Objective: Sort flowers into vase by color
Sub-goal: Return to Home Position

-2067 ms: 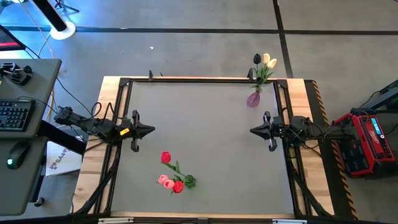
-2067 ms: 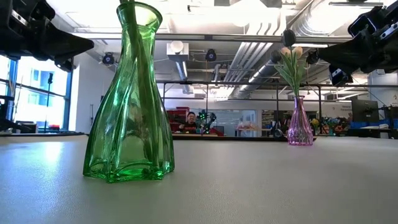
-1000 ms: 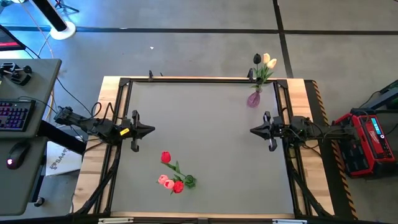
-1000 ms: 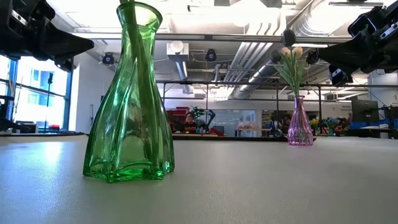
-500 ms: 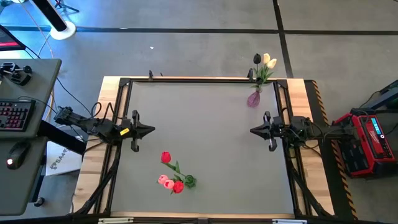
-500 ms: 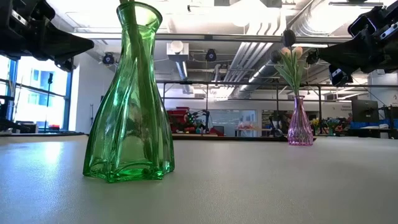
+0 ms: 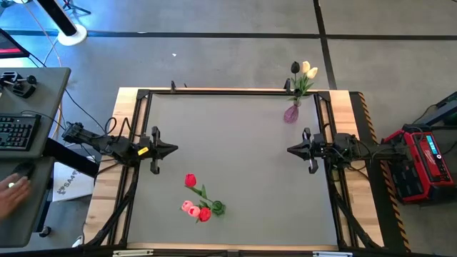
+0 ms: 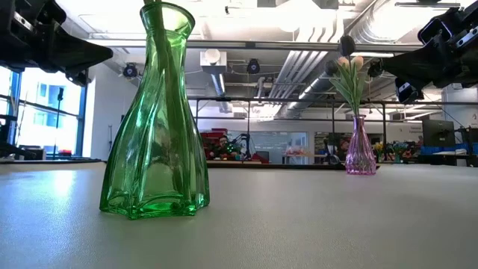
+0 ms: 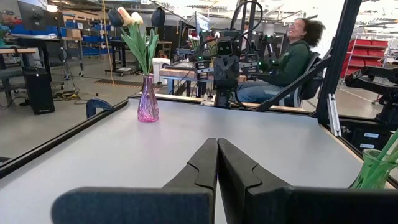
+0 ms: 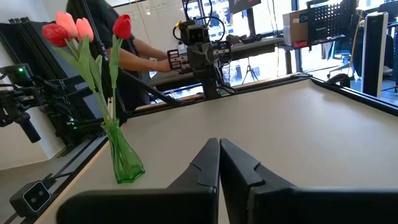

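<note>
Green vase (image 7: 217, 208): where is it standing? — Reader

It is standing upright on the grey table (image 7: 243, 135), toward the edge nearest the low camera and on the left arm's half. Red tulips (image 7: 190, 180) and pink tulips (image 7: 189, 208) are sitting in it, their heads leaning outward on long stems. — Legend

And where are the other flowers sitting? — Reader

Cream tulips (image 7: 308, 70) and a near-black tulip (image 7: 295, 68) are standing in the pink vase (image 7: 290, 113). It is sitting at the far edge on the right arm's side, well apart from the green vase. — Legend

What are the arms doing? — Reader

The left gripper (image 7: 174, 150) is hanging above the table's left side and pointing inward. Its wrist view is showing both fingers pressing together along their length. The right gripper (image 7: 289, 150) is mirroring it on the right side, with its fingers likewise touching. The two are facing each other, well apart, and neither is touching a vase. — Legend

Is anyone showing nearby? — Reader

A hand (image 7: 10, 191) is resting on the side desk below the keyboard (image 7: 18, 132). A seated person (image 9: 292, 59) is showing beyond the table in the left wrist view. — Legend
</note>
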